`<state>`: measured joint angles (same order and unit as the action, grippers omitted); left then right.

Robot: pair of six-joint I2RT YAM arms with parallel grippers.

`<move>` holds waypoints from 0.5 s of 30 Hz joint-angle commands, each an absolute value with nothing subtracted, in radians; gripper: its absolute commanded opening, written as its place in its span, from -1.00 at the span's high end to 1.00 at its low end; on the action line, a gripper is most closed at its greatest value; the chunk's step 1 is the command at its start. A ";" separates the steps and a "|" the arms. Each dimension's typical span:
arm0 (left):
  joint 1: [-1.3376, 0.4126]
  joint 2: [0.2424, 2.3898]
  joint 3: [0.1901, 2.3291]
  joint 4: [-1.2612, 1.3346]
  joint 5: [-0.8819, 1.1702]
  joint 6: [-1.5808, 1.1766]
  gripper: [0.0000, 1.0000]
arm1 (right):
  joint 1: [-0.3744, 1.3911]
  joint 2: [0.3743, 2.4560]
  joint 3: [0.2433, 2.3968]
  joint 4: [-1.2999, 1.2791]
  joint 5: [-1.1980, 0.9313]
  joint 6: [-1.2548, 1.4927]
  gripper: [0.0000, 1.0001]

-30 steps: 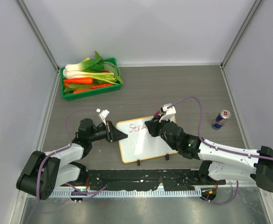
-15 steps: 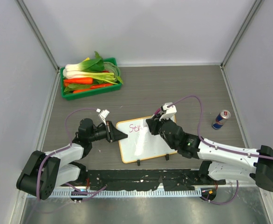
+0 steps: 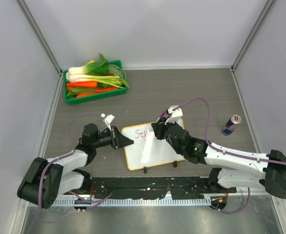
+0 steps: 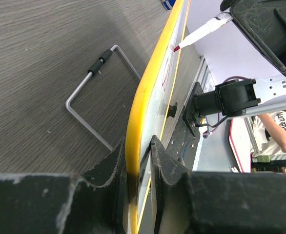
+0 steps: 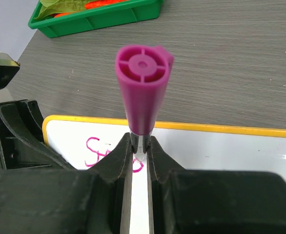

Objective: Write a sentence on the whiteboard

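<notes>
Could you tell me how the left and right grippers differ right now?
The left gripper clamps the yellow-framed edge of the whiteboard; the right gripper clamps a magenta marker. The left gripper sits at the board's left end; the right gripper is over the sentence. Both have fingers shut on something.

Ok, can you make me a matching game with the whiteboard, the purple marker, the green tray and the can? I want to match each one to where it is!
Things:
1. whiteboard
2. marker
3. green tray
4. can

Places:
A. standing alone, off to the right
B. full of vegetables, far left corner
C. edge clamped in the left gripper
D. pinched in the right gripper

Pairs: 1-C, 2-D, 3-B, 4-A
</notes>
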<state>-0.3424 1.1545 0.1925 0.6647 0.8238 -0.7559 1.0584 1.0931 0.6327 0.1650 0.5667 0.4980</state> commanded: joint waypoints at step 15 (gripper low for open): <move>-0.342 1.164 0.198 0.626 0.776 -0.690 1.00 | 1.049 1.014 0.614 0.229 0.519 0.502 0.99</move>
